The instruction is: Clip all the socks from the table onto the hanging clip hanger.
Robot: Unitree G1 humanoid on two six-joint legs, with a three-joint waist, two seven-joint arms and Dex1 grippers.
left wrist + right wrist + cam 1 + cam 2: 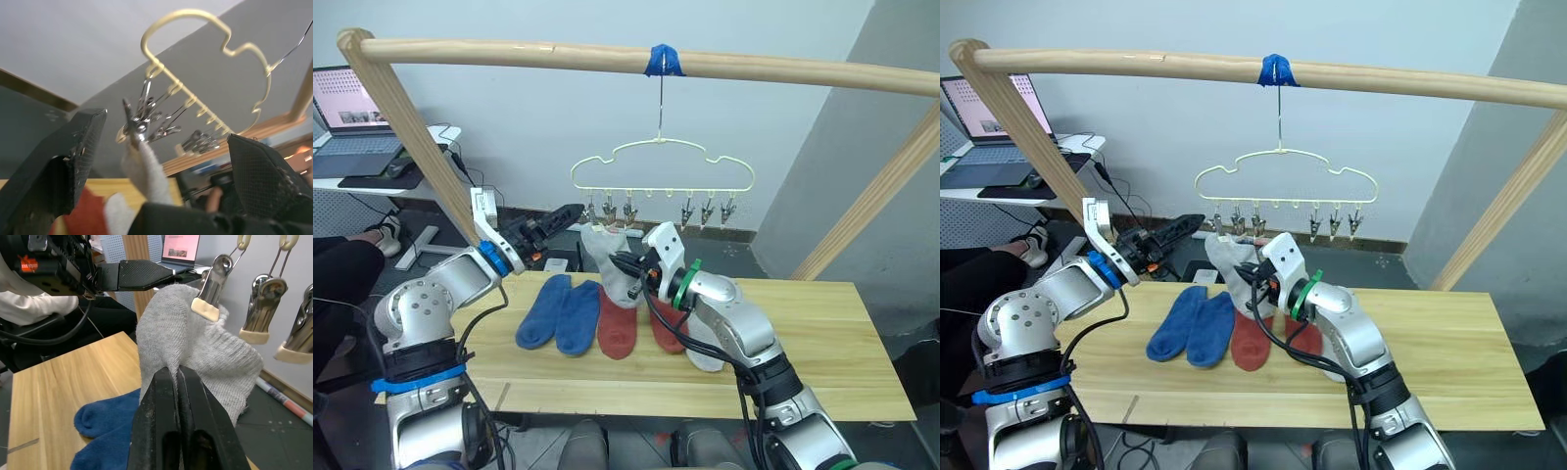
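Socks: one grey sock [607,257] clipped, five [578,318] on table [822,333].

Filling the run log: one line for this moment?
right gripper: shut on grey sock | sock: in leftmost clip of clip hanger | left gripper: open, beside clip

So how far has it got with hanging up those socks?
It's on the first one. A grey sock has its edge in the leftmost clip of the clip hanger, while the right gripper is shut on it and the left gripper is open beside the clip. The other clips hang empty. Two blue socks, two red socks and another grey sock lie on the table.
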